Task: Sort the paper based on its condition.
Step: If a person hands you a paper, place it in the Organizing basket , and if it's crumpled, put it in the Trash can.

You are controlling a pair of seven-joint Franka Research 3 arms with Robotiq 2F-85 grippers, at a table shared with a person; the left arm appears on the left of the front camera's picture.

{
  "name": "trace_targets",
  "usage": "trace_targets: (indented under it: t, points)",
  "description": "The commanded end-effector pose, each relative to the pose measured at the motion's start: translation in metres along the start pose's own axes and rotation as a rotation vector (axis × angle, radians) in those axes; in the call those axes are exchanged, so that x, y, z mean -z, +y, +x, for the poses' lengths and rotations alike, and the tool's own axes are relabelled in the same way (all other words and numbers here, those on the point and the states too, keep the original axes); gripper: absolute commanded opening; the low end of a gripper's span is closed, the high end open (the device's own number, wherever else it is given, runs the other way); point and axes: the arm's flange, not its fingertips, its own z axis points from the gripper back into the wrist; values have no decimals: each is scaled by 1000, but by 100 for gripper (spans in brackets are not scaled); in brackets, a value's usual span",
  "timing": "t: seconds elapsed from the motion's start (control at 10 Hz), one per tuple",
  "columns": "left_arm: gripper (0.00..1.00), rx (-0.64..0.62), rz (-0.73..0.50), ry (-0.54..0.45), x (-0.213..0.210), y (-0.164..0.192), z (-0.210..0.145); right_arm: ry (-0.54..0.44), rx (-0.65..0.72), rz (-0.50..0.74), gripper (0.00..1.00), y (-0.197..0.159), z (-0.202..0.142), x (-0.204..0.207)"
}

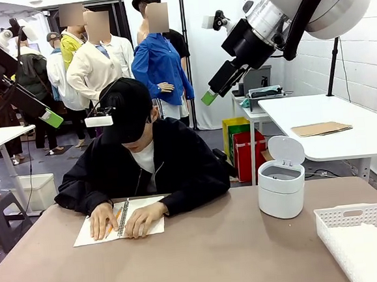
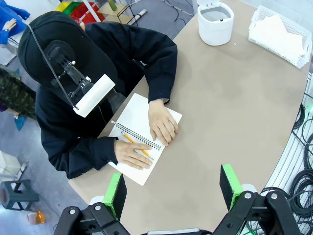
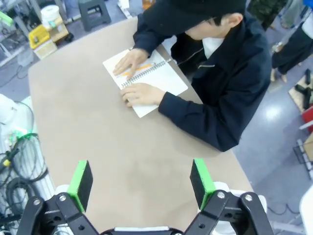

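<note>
Loose white paper (image 2: 279,30) lies slightly bent inside a white lattice basket (image 2: 302,59) at the table's right end, and the same basket (image 1: 351,216) sits at the near right in the front view. My left gripper (image 2: 172,188) hangs open and empty high over the table; it is raised at the upper left (image 1: 51,118). My right gripper (image 3: 141,182) is also open and empty, held high at the upper right (image 1: 209,97). A person leans over an open spiral notebook (image 1: 149,224) with both hands and an orange pencil (image 2: 128,139) on it.
A white bin (image 1: 281,187) with its lid tipped up stands at the far right of the brown table (image 1: 217,256). A brown cardboard sheet (image 1: 321,128) lies on a white side table behind. The person's head and arms (image 3: 215,88) reach over the far edge.
</note>
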Motion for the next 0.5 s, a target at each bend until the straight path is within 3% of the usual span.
trace_targets:
  t: [0.0,0.4]
  points:
    - [100,-1,-1,-3,-1,0,0,-4,7,5,100,0,-1,0]
    - [100,-1,-1,-3,-1,0,0,-4,7,5,100,0,-1,0]
